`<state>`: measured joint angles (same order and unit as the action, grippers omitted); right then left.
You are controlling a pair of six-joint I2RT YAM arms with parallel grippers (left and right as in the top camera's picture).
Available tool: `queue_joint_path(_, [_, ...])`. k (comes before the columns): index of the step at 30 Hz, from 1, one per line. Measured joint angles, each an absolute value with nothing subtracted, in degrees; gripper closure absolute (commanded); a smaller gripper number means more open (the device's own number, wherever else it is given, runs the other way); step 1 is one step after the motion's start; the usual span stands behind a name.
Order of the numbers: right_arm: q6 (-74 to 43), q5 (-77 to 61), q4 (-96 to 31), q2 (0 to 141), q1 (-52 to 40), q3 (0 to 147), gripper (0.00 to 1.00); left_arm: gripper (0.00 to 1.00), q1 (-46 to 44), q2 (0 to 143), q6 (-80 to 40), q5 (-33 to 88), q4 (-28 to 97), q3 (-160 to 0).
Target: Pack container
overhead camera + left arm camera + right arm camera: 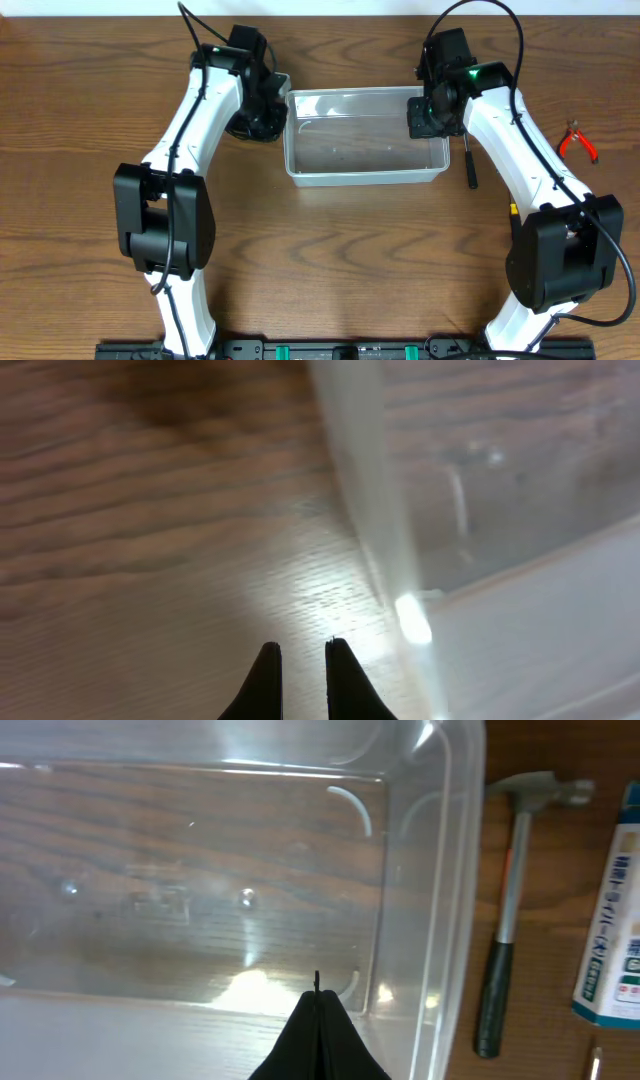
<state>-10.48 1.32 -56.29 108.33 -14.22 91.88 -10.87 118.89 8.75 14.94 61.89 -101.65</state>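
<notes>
The left tool [300, 660] hung low over the bare desk [90, 80], just outside the left end wall of the container [365, 178]. Its fingers stood a narrow gap apart with nothing between them.

The container lay toward the far edge of the desk, about midway between the left and right edges, with its long axis parallel to the far edge. It looked empty, and the wood grain showed through its clear floor.

The right tool [318, 1010] hovered over the inside of the container at its right end, its fingers pressed together and holding nothing.

Just beyond the right end wall, apart from it by a thin strip of desk, lay a hammer [510, 910]. Its long axis ran from far edge to near edge, crosswise to the container, with the steel head toward the far edge and the black grip toward the near one. The right arm was plainly the nearer to it, and any fetch would go rightward over the rim.

Right of the hammer lay a blue-and-white box [612, 920]; its printing was too blurred to read. Red-handled pliers [578, 142] lay nearest the right edge. No brand could be read on anything.
</notes>
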Motion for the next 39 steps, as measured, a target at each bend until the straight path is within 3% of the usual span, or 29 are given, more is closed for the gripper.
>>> queue_joint_path(15, [-10.46,2.85,-61.17,108.25,-14.09,91.90,0.99,0.93,-3.86,118.89,6.24,13.26,60.60,-101.65])
queue_joint_path(39, [-10.92,-1.56,-66.81,108.22,-14.06,91.90,0.99,0.93,-3.68,118.89,5.78,13.10,60.60,-101.65])
